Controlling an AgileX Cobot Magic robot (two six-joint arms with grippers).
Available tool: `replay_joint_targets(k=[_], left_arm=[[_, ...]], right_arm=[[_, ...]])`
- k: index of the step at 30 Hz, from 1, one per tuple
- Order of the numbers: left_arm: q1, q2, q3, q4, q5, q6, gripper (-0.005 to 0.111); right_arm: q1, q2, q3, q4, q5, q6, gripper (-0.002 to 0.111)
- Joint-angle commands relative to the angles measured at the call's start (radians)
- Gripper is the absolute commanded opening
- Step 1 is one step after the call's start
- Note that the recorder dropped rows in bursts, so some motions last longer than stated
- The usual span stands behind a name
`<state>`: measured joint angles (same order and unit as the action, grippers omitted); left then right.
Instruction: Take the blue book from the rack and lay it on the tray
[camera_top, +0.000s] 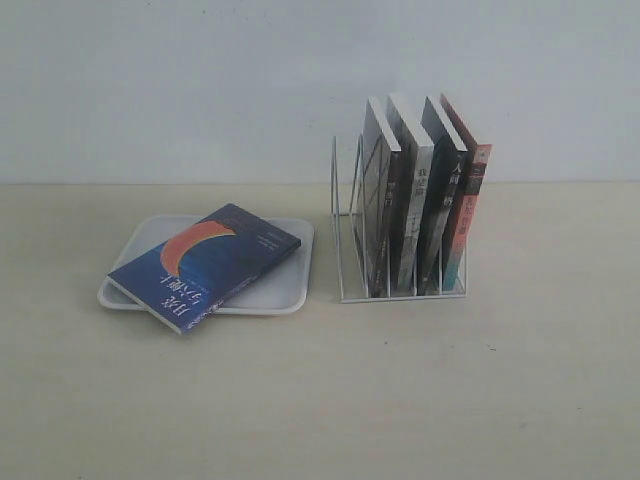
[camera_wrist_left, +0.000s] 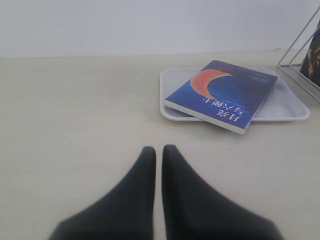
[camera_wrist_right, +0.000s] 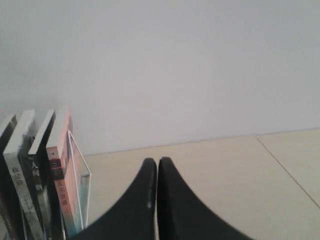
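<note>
Blue book is laid flat and skewed on the white tray, cover up, with its near corner overhanging the tray's near rim. The wire rack is seen just right of the tray on the beige surface, with four books kept upright. Left fingers and right fingers are pressed together, with nothing held.

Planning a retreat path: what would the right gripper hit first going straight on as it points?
Nothing near, it seems: the right gripper points past the rack, over the table toward the wall; depth unclear.
</note>
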<state>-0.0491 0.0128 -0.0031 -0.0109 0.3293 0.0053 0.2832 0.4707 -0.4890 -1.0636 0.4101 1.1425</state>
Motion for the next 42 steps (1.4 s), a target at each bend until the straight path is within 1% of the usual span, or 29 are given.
replay_joint_targets(k=[1, 8, 11, 13, 16, 19, 22, 27, 35, 42], left_arm=[[0.003, -0.005, 0.003, 0.001, -0.014, 0.003, 0.004], [0.003, -0.005, 0.003, 0.001, -0.014, 0.003, 0.004], [0.003, -0.005, 0.003, 0.001, -0.014, 0.003, 0.004], [0.003, -0.005, 0.003, 0.001, -0.014, 0.003, 0.004], [0.003, -0.005, 0.003, 0.001, -0.014, 0.003, 0.004], [0.003, -0.005, 0.003, 0.001, -0.014, 0.003, 0.004], [0.003, -0.005, 0.003, 0.001, -0.014, 0.003, 0.004], [0.003, -0.005, 0.003, 0.001, -0.014, 0.003, 0.004], [0.003, -0.005, 0.003, 0.001, -0.014, 0.003, 0.004], [0.003, -0.005, 0.003, 0.001, -0.014, 0.003, 0.004]], right_arm=[[-0.055, -0.110, 0.071, 0.008, -0.130, -0.005, 0.000], [-0.055, -0.150, 0.078, 0.022, -0.132, -0.003, 0.000], [-0.055, -0.150, 0.078, 0.105, -0.088, -0.028, 0.000], [-0.055, -0.150, 0.078, 0.217, -0.075, -0.164, 0.000], [-0.055, -0.150, 0.078, 0.450, -0.071, -0.532, 0.000], [-0.055, -0.150, 0.078, 0.670, -0.071, -0.824, 0.000], [-0.055, -0.150, 0.079, 0.789, -0.071, -0.981, 0.000], [-0.055, -0.150, 0.079, 0.919, -0.087, -1.162, 0.000], [-0.055, -0.163, 0.096, 0.941, -0.091, -1.174, 0.000], [-0.055, -0.315, 0.253, 0.955, -0.135, -1.143, 0.000]])
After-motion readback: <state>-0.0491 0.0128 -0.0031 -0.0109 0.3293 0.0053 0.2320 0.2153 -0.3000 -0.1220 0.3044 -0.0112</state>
